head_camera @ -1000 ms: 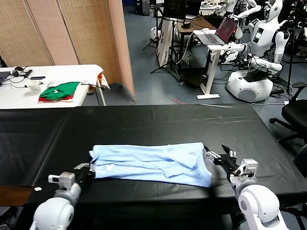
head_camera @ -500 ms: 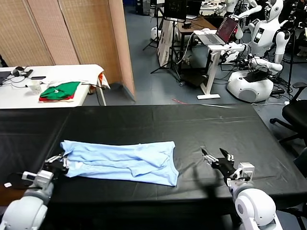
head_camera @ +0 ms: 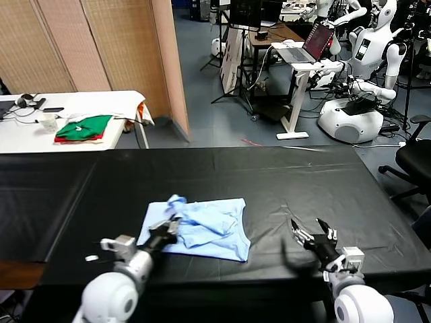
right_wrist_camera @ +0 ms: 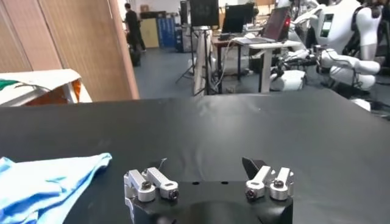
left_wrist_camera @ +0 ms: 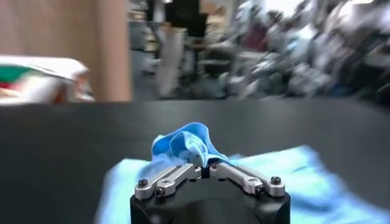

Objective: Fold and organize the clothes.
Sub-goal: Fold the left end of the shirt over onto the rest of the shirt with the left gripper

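Pinching T-shirt, left gripper

Even indoor light, soft shadows, left wrist view's background heavily motion-blurred

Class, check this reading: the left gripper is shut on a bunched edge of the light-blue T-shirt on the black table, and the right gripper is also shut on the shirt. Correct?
Not quite. The left gripper is indeed shut on a bunched edge of the light-blue T-shirt on the black table. The right gripper, however, is open and holds nothing; the right wrist view shows it clear of the shirt.
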### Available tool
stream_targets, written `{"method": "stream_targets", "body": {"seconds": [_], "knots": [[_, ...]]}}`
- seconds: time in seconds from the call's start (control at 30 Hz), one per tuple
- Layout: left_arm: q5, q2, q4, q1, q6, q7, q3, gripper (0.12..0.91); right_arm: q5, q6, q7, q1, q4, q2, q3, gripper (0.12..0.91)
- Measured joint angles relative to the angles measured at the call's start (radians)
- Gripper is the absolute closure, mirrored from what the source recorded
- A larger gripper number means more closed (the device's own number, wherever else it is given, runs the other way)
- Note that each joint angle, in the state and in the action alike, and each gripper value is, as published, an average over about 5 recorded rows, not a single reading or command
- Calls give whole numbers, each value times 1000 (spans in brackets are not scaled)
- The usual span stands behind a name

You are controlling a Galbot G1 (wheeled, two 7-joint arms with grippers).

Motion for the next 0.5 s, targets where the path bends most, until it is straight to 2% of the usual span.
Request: {"method": "stream_targets", "body": {"seconds": [0.27, 0.5], "knots": [[-24, -90, 70, -104, 12, -16, 129, 855, -20, -3, 1, -37, 19, 16, 10, 118], [16, -120, 97, -126, 8, -15, 188, 855, -22, -7, 3, -34, 19, 11, 6, 118]]}}
